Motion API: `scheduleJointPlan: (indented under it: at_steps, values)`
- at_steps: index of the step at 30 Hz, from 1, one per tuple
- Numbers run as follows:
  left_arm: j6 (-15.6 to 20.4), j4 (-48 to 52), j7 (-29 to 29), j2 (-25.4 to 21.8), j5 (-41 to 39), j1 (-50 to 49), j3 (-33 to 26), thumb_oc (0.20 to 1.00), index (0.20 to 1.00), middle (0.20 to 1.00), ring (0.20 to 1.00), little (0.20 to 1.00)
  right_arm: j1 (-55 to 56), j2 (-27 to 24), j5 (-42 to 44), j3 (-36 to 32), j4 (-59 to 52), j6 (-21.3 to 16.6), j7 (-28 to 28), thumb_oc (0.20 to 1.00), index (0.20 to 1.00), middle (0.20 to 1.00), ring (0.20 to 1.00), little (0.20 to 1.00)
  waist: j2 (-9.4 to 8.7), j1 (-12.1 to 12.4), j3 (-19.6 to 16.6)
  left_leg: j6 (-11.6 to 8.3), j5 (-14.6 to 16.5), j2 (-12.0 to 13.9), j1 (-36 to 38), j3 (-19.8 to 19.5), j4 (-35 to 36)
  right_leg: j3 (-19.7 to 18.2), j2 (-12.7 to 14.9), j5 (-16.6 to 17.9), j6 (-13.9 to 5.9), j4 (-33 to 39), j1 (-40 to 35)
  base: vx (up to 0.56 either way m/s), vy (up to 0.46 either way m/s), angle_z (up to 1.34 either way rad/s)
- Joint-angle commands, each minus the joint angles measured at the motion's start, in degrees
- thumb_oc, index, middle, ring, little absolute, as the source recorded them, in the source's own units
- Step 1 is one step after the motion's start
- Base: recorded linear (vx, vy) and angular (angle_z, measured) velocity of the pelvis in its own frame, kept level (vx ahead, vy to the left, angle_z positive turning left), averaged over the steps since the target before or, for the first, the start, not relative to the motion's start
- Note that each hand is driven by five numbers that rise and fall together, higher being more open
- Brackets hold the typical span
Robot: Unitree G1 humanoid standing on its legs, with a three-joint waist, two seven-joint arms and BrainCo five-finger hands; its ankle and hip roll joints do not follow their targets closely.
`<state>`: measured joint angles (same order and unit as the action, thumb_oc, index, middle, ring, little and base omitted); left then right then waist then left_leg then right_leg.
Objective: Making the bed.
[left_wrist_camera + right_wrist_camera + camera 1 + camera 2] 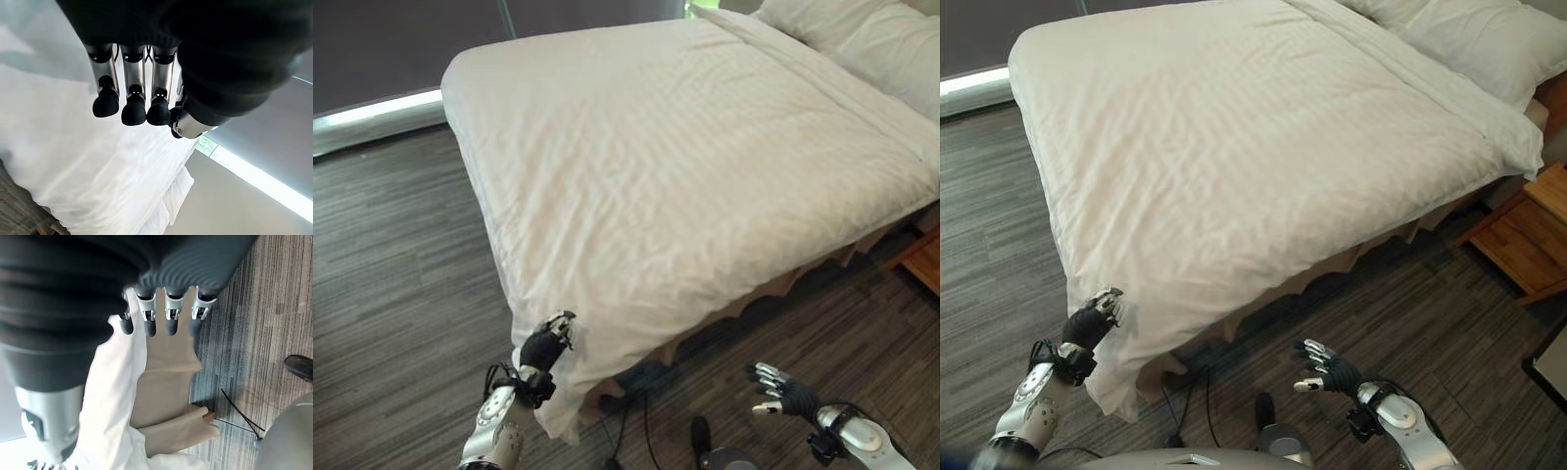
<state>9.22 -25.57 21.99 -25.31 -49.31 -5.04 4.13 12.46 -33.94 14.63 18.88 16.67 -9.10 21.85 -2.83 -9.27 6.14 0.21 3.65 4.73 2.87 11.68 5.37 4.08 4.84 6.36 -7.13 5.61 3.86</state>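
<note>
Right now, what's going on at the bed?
The robot stands at the foot corner of the bed. Its left hand is at the hanging corner of the white duvet, fingers curled onto the cloth. The right hand hangs open over the floor, holding nothing. The duvet lies fairly smooth, with pillows at the head.

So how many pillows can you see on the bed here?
2: soft white pillows side by side at the head of the bed, one nearer the middle, one by the wooden nightstand. More may be hidden.

bedroom, made bed (pixel 685 166), pillows (pixel 1469 39), wooden nightstand (pixel 1528 235)
</note>
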Motion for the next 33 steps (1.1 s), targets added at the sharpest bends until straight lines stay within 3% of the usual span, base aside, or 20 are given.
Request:
scheduleJointPlan:
  at_steps: [1,12,26,33]
  values:
    - [0.63,1.08,3.39,-4.91,-1.97,-0.16,-1.86,0.2,0.2,0.2,0.2,0.2,-2.14,0.78,2.65,0.94,-1.11,-3.18,0.63,1.0,1.0,1.0,1.0,1.0,-3.09,0.48,1.26,-2.04,-4.39,-1.62,-1.9,-1.06,-0.37,0.22,-0.31,-3.29,0.03,-4.06,-0.08,0.0,0.0,0.0]
    - [1.99,0.05,2.59,-5.3,-2.26,-0.42,-4.52,0.2,0.2,0.2,0.2,0.2,-2.98,0.09,3.0,0.74,-0.87,-3.38,0.65,1.0,1.0,1.0,1.0,1.0,-4.4,1.91,3.5,-2.04,-5.07,-1.52,-3.43,-1.93,-0.37,0.85,-0.39,-2.98,0.06,-4.43,1.22,-0.02,-0.003,0.05]
    - [4.92,-0.06,-0.21,-8.32,-3.92,6.63,-6.1,0.2,0.2,0.2,0.2,0.2,-4.01,-1.39,4.11,0.75,-0.69,-3.67,0.56,1.0,1.0,1.0,1.0,1.0,-5.42,1.38,6.53,-2.37,-6.18,-1.17,-6.65,-1.73,-0.37,0.39,-0.91,-2.0,0.05,-4.84,4.78,-0.02,0.003,-0.01]
    - [6.91,-12.32,-4.33,-8.84,-5.29,15.26,-8.11,0.2,0.2,0.2,0.2,0.2,-6.79,-1.76,5.99,1.75,-0.38,-4.04,-0.95,1.0,1.0,1.0,1.0,1.0,-6.85,0.46,10.0,-2.72,-7.54,-0.67,-10.8,-1.49,-0.37,0.19,-1.71,-1.14,0.14,-5.59,9.19,-0.06,-0.002,-0.06]
